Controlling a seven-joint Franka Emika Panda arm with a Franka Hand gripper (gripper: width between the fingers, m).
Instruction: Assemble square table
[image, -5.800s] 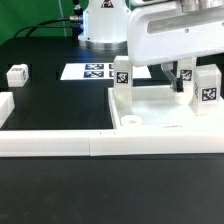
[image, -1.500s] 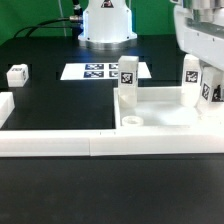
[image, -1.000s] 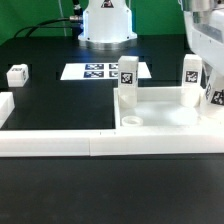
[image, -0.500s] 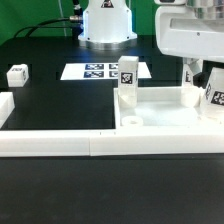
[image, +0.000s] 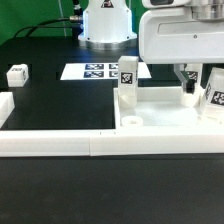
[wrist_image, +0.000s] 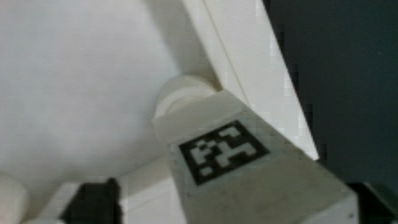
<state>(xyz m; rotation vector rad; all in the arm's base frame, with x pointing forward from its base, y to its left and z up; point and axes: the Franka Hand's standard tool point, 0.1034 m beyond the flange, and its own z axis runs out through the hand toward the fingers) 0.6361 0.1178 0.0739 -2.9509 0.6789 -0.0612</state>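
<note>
1. At the exterior view's far left, a loose leg (image: 17, 74) lies on the black table (image: 60, 105), well apart from the rest. A short white bar end (image: 5, 108) sits nearer the front edge.
2. The long border bar (image: 70, 145) runs across the front and meets the front side of the slab.
3. The marker board (image: 100, 71) lies flat in front of the robot base (image: 107, 22), just behind the slab's far left corner.
4. The square table slab (image: 165, 112) rests on the exterior view's right. An upright leg (image: 127, 82) stands at its far left corner, and the near left corner hole (image: 131, 120) is unfilled.
5. The gripper (image: 189, 82) hangs over the slab's far right part, and the white hand hides the top of a second leg (image: 191, 97). In the wrist view a third leg's tagged top (wrist_image: 222, 150) sits between the fingers. One dark finger (wrist_image: 98, 200) stands clear of it, so the jaws are wide and grip nothing.
6. The third leg (image: 213, 97) stands at the right edge, just beside the second leg.
</note>
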